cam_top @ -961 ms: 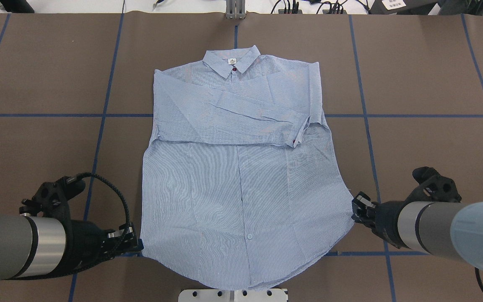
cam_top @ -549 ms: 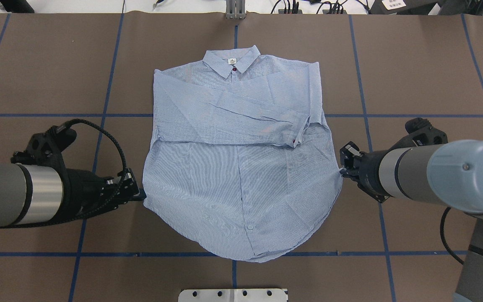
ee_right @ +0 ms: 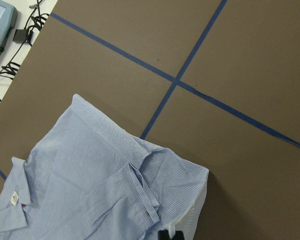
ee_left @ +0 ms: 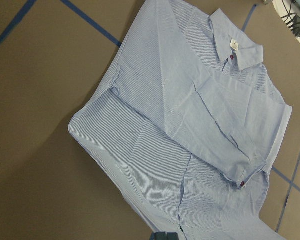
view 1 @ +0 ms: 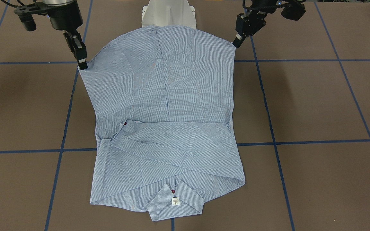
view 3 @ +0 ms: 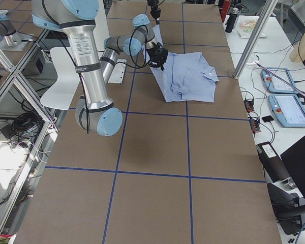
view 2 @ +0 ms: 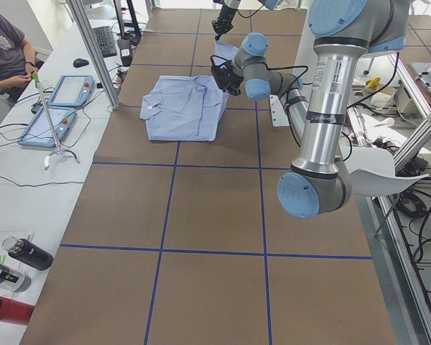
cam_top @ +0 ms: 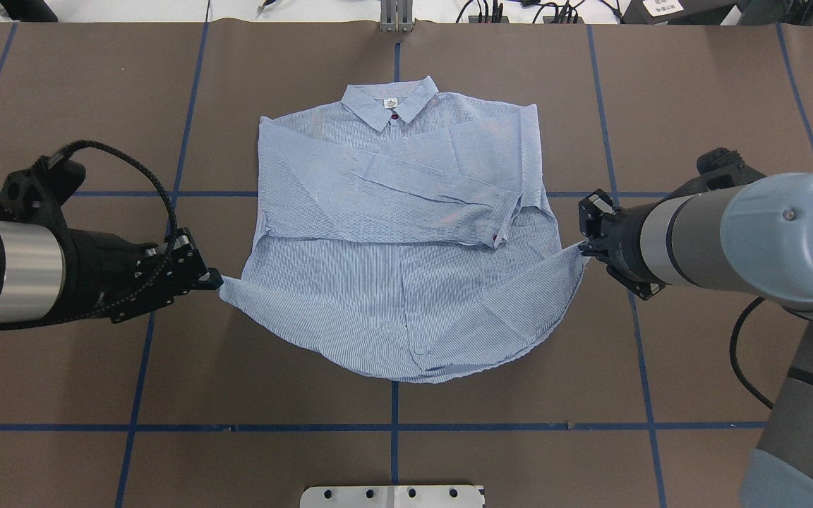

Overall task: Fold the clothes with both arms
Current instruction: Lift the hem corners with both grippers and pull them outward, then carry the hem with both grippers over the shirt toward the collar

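Overhead exterior footage has the light blue-and-white finely striped long-sleeved fabric shirt [cam_top: 406, 282] at the middle of the brown matted table [cam_top: 717, 106], which is crossed by blue tape lines [cam_top: 61, 193]. Its long axis runs 12 to 6 o'clock, with the collar [cam_top: 417, 94] pointing to 12. A small white neck label [cam_top: 391, 104] sits inside the collar, its print too small to read. Both sleeves lie folded across the chest, a dark red cuff button [cam_top: 497, 238] toward 3. The black two-finger left gripper [cam_top: 214, 281] at 9 o'clock is clamped on one hem corner and the black right gripper [cam_top: 585, 244] at 3 o'clock on the other, the hem's middle sagging toward 6. The front-facing view shows the lower half held off the table as a smooth sheet, with the white pedestal base [view 1: 167, 14] behind it.
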Motion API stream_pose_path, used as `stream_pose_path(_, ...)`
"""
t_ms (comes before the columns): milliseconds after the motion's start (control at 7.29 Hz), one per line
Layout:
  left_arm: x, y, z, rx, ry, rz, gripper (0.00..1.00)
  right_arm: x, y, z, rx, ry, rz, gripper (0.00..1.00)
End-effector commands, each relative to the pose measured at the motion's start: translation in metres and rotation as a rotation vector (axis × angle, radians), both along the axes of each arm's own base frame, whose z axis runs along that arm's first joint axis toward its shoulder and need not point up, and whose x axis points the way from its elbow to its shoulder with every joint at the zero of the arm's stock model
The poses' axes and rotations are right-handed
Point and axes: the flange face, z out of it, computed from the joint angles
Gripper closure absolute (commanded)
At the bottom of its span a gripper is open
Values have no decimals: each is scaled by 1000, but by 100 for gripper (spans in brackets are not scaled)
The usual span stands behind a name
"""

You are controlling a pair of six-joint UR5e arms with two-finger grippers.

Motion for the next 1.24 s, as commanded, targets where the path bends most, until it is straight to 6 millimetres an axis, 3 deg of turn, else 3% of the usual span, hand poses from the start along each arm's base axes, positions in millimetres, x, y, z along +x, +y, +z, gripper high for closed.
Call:
stream_pose_path(0, -15, -15, 2, -4, -6, -53, 100, 20, -27, 2, -32, -6, 49, 100)
stream_pose_path(275, -32, -25, -9, 9, 18, -94, 100, 27, -47, -2, -43, -10, 83, 100)
stream_pose_path(412, -31, -26, -9, 6, 18, -95, 100, 35, -50, -6, -65, -33, 74, 100)
stream_pose_path(549, -27, -31, -6, -2, 11, -102, 100, 28, -59, -6, -72, -28, 76, 100)
stream_pose_path(824, 14, -76, 1, -18, -24, -114, 100, -7, -98, -3, -97, 9, 82, 100)
stream_pose_path(1098, 33, -127, 30, 19, -87, -136, 100, -35, -132, 6, -111, 39, 82, 100)
